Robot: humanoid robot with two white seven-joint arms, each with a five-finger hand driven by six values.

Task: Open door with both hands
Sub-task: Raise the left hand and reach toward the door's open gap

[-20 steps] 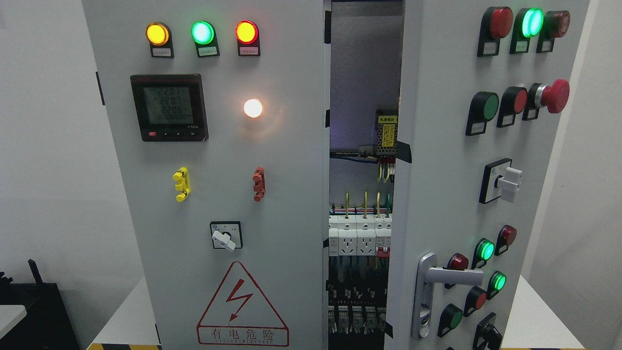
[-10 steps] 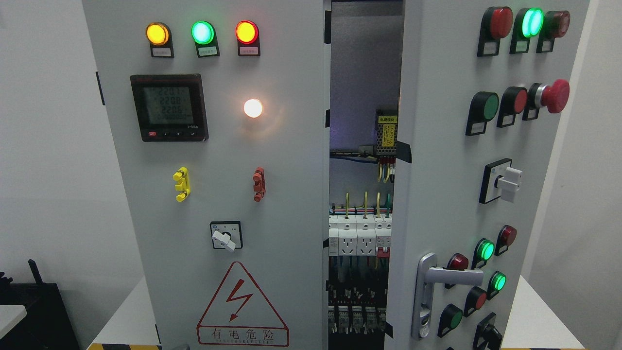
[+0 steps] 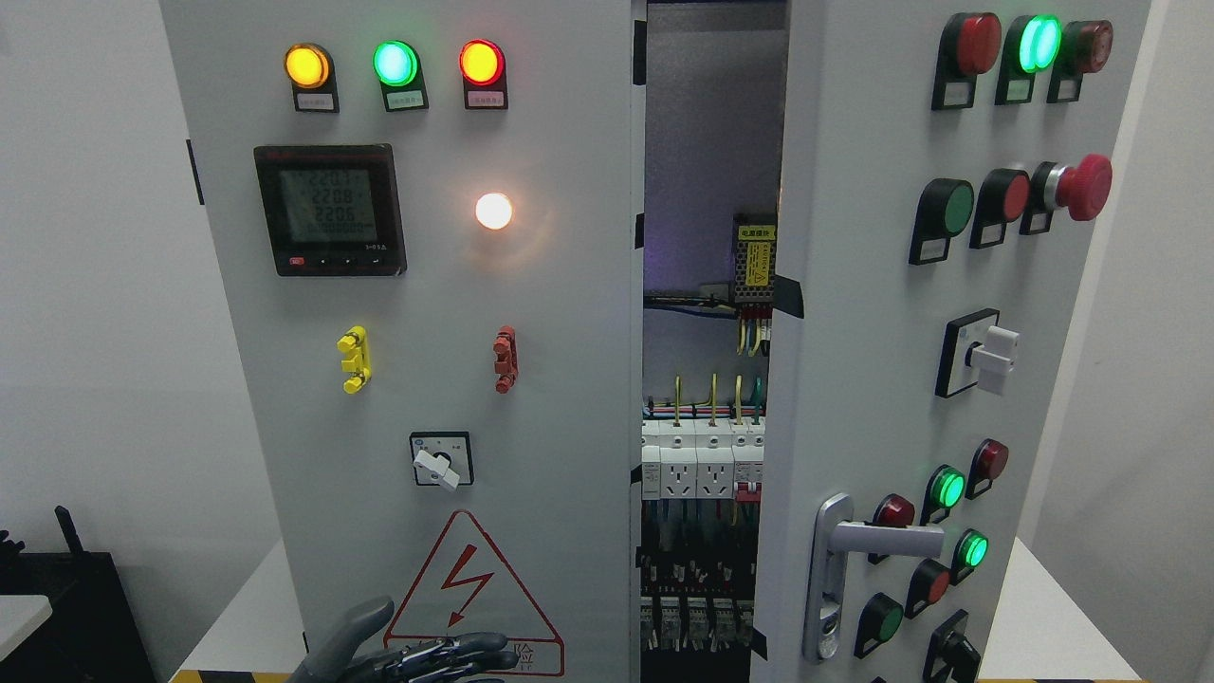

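the left robot hand (image 3: pixel 408 655), fingers spread and empty, is low before the grey metal left door (image 3: pixel 427 332). the right door (image 3: pixel 854 379) stands ajar; fingers may snag the white rotary switch (image 3: pixel 438 465).

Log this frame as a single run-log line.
left hand: at bottom edge before left door, fingers spread, holding nothing | right hand: out of view | right door: ajar | door handle: untouched | breakers: visible in gap

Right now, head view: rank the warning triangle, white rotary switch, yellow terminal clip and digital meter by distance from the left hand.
1. Red warning triangle, right above the left hand.
2. White rotary switch, higher.
3. Yellow terminal clip, mid-door.
4. Black digital meter, upper left.
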